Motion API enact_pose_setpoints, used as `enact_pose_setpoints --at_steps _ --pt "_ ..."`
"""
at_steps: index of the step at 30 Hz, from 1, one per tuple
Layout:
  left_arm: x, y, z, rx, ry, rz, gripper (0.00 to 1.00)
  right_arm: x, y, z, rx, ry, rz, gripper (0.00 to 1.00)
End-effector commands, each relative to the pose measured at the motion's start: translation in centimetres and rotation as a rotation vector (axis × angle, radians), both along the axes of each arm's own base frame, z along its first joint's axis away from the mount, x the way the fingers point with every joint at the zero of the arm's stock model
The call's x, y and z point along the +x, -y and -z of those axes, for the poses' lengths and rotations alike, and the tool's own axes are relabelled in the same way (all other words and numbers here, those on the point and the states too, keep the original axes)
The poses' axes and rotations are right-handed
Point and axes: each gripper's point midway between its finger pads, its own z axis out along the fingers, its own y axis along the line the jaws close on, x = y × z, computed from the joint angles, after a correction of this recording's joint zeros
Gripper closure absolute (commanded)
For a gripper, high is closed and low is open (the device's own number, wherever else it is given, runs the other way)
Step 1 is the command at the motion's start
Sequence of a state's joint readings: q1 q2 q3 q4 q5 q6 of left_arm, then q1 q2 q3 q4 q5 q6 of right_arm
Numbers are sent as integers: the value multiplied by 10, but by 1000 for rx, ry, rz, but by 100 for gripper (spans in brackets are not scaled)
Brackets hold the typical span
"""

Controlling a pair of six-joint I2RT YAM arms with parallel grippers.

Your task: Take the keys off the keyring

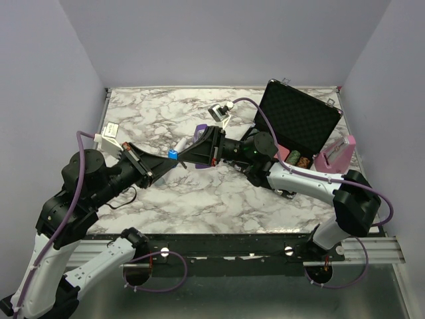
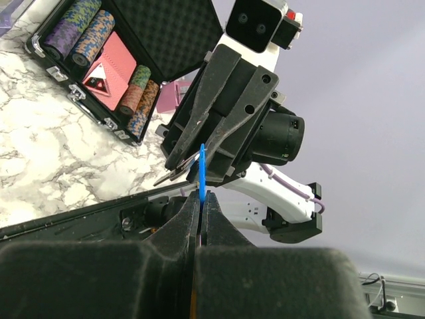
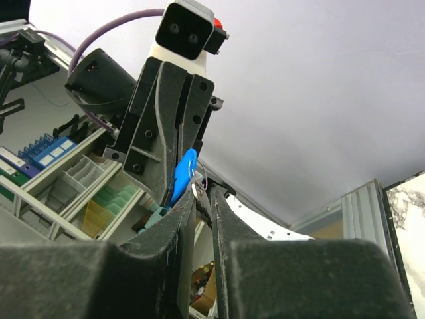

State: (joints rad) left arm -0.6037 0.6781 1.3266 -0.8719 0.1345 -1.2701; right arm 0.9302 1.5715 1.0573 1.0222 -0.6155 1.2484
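Observation:
Both grippers meet in mid-air over the marble table (image 1: pixel 159 199). My left gripper (image 1: pixel 166 158) is shut on a flat blue tag (image 1: pixel 172 154); in the left wrist view the tag (image 2: pixel 201 169) stands edge-on out of its fingertips (image 2: pixel 200 197). A thin silver keyring (image 3: pixel 199 174) hangs from the tag (image 3: pixel 182 174). My right gripper (image 1: pixel 184 158) faces it tip to tip, jaws nearly closed on a small dark metal piece at the ring (image 3: pixel 203 207). A silver key (image 2: pixel 170 177) sticks out of the right fingertips (image 2: pixel 178 163).
An open black case (image 1: pixel 295 123) with rolls of poker chips (image 1: pixel 299 159) stands at the right back; it also shows in the left wrist view (image 2: pixel 166 40). A pink-purple metronome (image 1: pixel 339 154) stands beside it. A white pen-like stick (image 1: pixel 180 143) lies under the grippers.

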Motion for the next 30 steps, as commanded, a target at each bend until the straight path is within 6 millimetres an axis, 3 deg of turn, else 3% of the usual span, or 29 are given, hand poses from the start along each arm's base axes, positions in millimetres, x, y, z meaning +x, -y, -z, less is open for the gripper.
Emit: enact_pose_setpoints --at_steps 1,14,30 --pt "2 0 5 -23 -51 -24 100 -9 3 -15 30 54 -25 77" --pt "2 1 7 -30 -57 -19 100 -7 0 -13 24 46 -25 78" --pt "-1 0 14 -19 -65 -13 100 -6 1 -3 -7 38 -3 99"
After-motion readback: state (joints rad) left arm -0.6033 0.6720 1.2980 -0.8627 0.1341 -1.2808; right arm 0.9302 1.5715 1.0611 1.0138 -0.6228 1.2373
